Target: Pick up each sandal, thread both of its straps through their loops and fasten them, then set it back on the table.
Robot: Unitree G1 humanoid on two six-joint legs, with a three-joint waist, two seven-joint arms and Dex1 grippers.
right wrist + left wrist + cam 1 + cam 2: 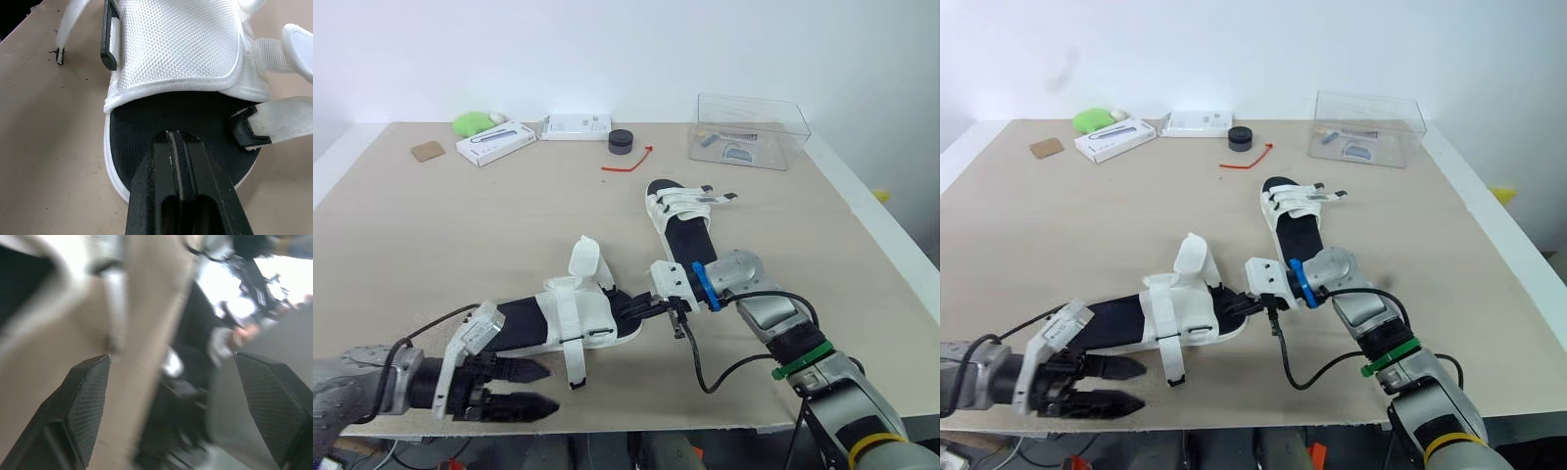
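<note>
Near the tabletop's (pixel 460 245) front edge lies the unfastened sandal (pixel 578 318), which has a white woven-mesh upper, a black finely textured footbed and a smooth white sole rim. One smooth strap (pixel 574 367) trails loose toward the front edge. A flat, black, rectangular loop (pixel 108 34) sits on the side of the upper. The right gripper (pixel 651 305), jaws pressed together, sits over the toe end and covers part of the footbed. The left gripper (pixel 530 387), jaws spread wide with diamond-patterned pads, hovers at the front edge; its wrist partly hides the heel. Toward the right edge lies the second sandal (pixel 680 220), its heel hidden behind the right arm.
</note>
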